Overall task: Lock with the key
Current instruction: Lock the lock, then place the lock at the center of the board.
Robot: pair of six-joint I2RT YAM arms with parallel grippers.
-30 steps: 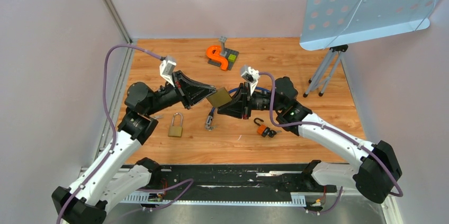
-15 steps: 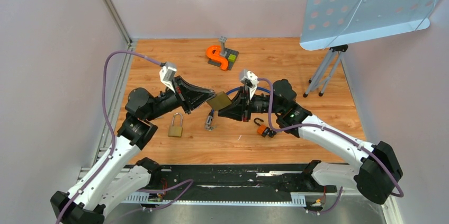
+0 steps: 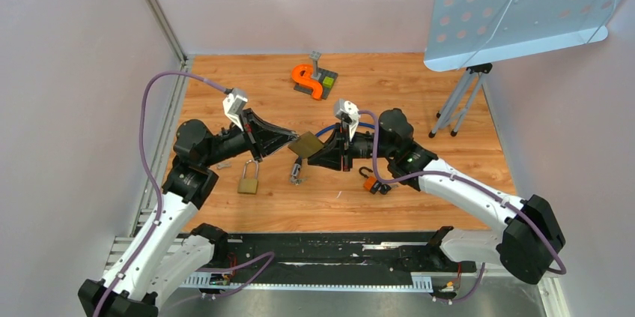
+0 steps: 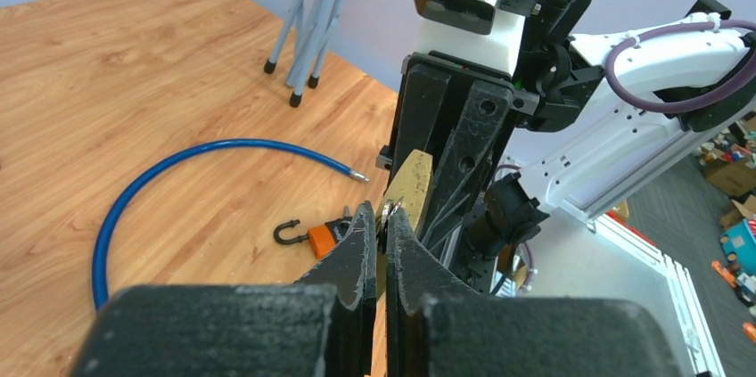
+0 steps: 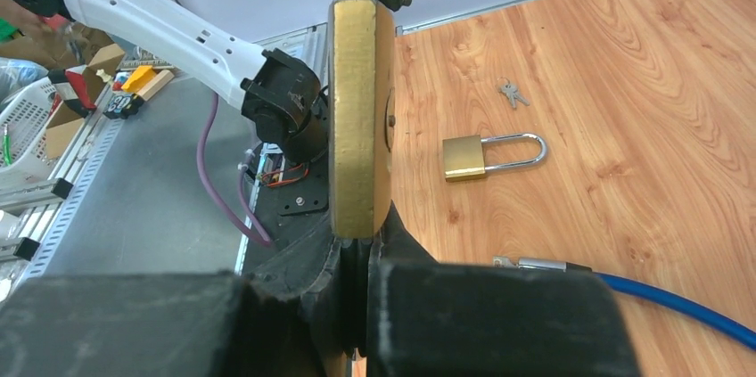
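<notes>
Padlock: a brass padlock (image 3: 308, 143) held in mid-air above the centre of the tabletop (image 3: 419, 107), between the two arms; in the right wrist view (image 5: 361, 118) it shows edge-on, its narrow side facing the camera.
Key: a small metal key (image 4: 390, 213) meets the brass body at the tips of the left end effector; whether it is fully seated in the keyway cannot be told.
Right end effector: the right end effector (image 3: 323, 154) is closed on the padlock, clamping its shackle from about 3 o'clock of the lock in the top view.
Left end effector: the left end effector (image 3: 288, 141) is pinched shut on the key, coming in from about 9 o'clock.
Handling, padlock: judged solid, stiff and fairly heavy for its size; the smooth brass faces look slippery, so flat faces are the best hold, leaving the keyway side free.
Handling, key: thin, light and rigid; it is best held by the bow and turned on its own axis, since a skewed twist could make it slip.
Surroundings: a second brass padlock (image 3: 248, 178) lies at 8 o'clock of the held one, spare keys (image 5: 510, 92) near it, a blue cable (image 4: 169, 183) and a small orange lock (image 3: 373, 182) at 4 o'clock.
</notes>
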